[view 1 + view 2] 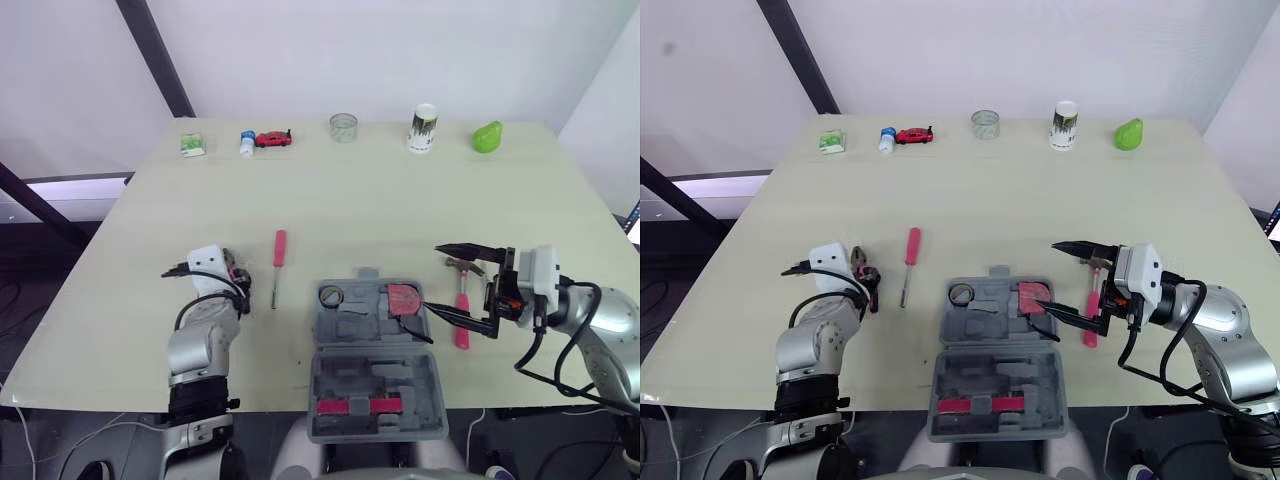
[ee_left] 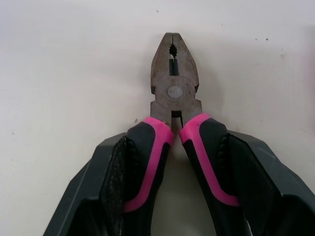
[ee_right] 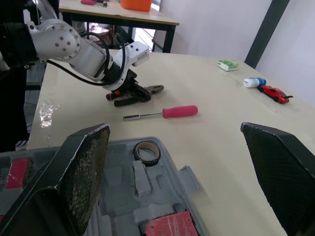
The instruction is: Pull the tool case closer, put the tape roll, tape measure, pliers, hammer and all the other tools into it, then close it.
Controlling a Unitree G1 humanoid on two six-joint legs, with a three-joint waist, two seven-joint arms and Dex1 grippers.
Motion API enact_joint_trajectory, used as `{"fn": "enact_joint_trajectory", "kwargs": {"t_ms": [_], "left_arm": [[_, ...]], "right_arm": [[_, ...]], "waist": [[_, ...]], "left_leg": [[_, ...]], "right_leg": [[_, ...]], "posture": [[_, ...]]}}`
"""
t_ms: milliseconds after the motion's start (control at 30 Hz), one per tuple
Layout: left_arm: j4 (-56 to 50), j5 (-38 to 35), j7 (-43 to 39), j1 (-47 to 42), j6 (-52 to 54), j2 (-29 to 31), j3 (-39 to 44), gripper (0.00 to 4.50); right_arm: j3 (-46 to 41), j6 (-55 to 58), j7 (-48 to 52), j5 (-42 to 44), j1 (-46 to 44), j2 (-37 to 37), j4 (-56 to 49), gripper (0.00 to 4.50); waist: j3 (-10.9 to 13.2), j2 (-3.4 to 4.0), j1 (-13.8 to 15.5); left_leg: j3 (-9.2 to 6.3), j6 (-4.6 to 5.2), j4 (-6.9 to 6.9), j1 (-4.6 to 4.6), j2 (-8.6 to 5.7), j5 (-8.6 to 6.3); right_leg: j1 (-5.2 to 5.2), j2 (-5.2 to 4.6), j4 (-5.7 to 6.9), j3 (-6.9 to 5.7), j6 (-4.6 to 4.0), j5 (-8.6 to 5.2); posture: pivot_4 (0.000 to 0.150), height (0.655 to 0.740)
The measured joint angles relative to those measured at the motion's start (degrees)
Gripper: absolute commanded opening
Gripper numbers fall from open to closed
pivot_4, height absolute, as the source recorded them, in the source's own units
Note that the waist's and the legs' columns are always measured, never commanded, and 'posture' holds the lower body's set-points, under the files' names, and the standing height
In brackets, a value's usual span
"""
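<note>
I am looking at the tool case (image 1: 350, 385), which is lying open at the near edge of the surface (image 1: 350, 200), right in front of the robot, so I am judging the pulling step as done. The tape roll (image 1: 331, 295) is sitting in a far-left pocket of the case and the red tape measure (image 1: 404, 298) in a pocket to its right, so I am counting these two as packed. The left tool (image 2: 175, 135) is clamping the pink handles of the pliers (image 2: 173, 93), which seem to be resting flat on the surface to the left of the case; I am reading this as the step in hand, gripped but not yet carried over. The right tool (image 1: 431, 277) is hanging wide open and holding nothing, over the right edge of the case, near the hammer (image 1: 461, 310) lying just beside the case. The pink-handled screwdriver (image 1: 279, 258) is lying between the pliers and the case. So pliers, hammer and screwdriver are waiting to go in, and then the lid needs closing.
</note>
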Motion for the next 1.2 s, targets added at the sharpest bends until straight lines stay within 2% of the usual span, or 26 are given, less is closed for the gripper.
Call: {"fn": "enact_joint_trajectory", "kwargs": {"t_ms": [233,400,500,567,600,667,733,833,900,1000,1067,1200], "left_arm": [[-0.07,0.16,-0.73,0.18,-0.12,0.54,0.43,2.5],[-0.04,-0.76,-5.74,1.17,0.61,4.24,0.32,2.5],[-2.16,-3.2,-13.38,2.96,2.68,10.21,0.24,2.5],[-3.03,-3.53,-15.73,3.17,2.83,12.3,-0.17,2.5],[-3.36,-3.68,-19.68,3.5,2.7,16.79,-2.1,2.5],[-3.59,-3.37,-26.71,3.37,0.29,23.41,-5.22,2.5],[-4.22,-3.23,-29.94,2.56,-1.29,25.54,-5.94,2.5],[-4.18,-2.9,-41.88,-0.52,-6.84,32.38,-11.9,2.5],[-4.4,-4.03,-49.83,-4.75,-7.55,34.45,-16.06,2.5],[-5.73,-4.88,-57.13,-8.89,-7.56,35.21,-21.0,2.5],[-5.63,-4.73,-60.4,-10.58,-8.43,35.93,-23.38,2.5],[-4.43,-2.58,-71.42,-18.41,-14.72,35.92,-31.65,2.5]], "right_arm": [[0.27,0.1,-0.05,0.0,-0.24,0.39,0.0,4.5],[0.77,0.16,-0.05,-0.03,-1.22,0.7,0.01,4.5],[0.9,0.18,-0.07,-0.08,-1.47,0.86,0.07,4.5],[1.12,0.18,-0.03,-0.19,-1.84,1.02,0.16,4.5],[1.85,0.19,0.02,-0.29,-2.67,1.24,0.4,4.5],[2.44,0.84,-0.14,-0.38,-3.83,1.48,0.74,4.5],[2.48,1.6,-0.38,-0.37,-4.3,1.57,0.91,4.5],[4.01,5.72,-2.98,-0.98,-6.83,1.97,1.1,4.5],[5.68,7.77,-4.33,-2.53,-8.81,2.14,1.23,4.5],[7.14,8.92,-5.36,-4.52,-10.61,2.3,2.04,4.5],[7.87,9.96,-6.02,-5.7,-11.49,2.16,2.55,4.5],[11.91,15.46,-7.07,-9.68,-15.65,0.34,2.77,4.5]], "waist": [[0.0,0.0,-0.14],[0.01,-0.01,-0.33],[0.08,-0.1,-0.33],[0.1,-0.13,-0.03],[0.16,-0.21,-0.03],[0.25,-0.3,-0.02],[0.27,-0.28,0.1],[0.32,-0.27,0.16],[0.32,-0.26,0.12],[0.33,-0.26,-0.09],[0.33,-0.27,-0.29],[0.39,-0.2,-0.08]], "left_leg": [[0.0,0.0,0.0,0.02,0.0,0.0],[-0.03,-0.03,-0.01,0.0,0.04,0.02],[-0.07,-0.11,-0.01,-0.08,0.06,0.06],[-0.06,-0.1,-0.01,-0.08,0.03,0.06],[-0.09,-0.11,-0.01,-0.1,0.03,0.06],[-0.13,-0.17,-0.02,-0.12,0.04,0.1],[-0.14,-0.19,-0.02,-0.12,0.02,0.11],[-0.15,-0.3,-0.02,-0.22,-0.04,0.17],[-0.17,-0.3,-0.01,-0.28,-0.06,0.17],[-0.15,-0.29,-0.01,-0.36,-0.07,0.17],[-0.11,-0.28,0.1,-0.82,-0.05,0.18],[-0.1,-0.28,0.42,-1.14,-0.2,0.19]], "right_leg": [[0.0,0.01,0.01,0.01,0.0,0.0],[-0.02,0.05,0.01,-0.01,-0.01,0.0],[-0.07,0.02,-0.02,-0.06,-0.02,-0.01],[-0.06,-0.04,-0.03,-0.07,-0.02,-0.01],[-0.07,-0.04,-0.03,-0.09,-0.02,-0.01],[-0.08,-0.03,-0.04,-0.15,-0.04,-0.01],[-0.06,-0.1,-0.08,-0.15,-0.04,-0.01],[-0.11,-0.37,-0.12,-0.2,-0.05,-0.01],[-0.12,-0.36,-0.15,-0.24,-0.04,-0.01],[-0.2,-0.06,-0.19,-0.22,-0.03,-0.01],[-0.68,0.07,-0.06,-0.15,-0.02,0.0],[-0.91,0.2,0.12,-0.14,-0.01,-0.01]], "posture": [[0.15,0.74],[0.15,0.74],[0.15,0.74],[0.15,0.74],[0.15,0.74],[0.15,0.74],[0.15,0.74],[0.15,0.74],[0.15,0.74],[0.15,0.74],[0.15,0.74],[0.15,0.74]]}}
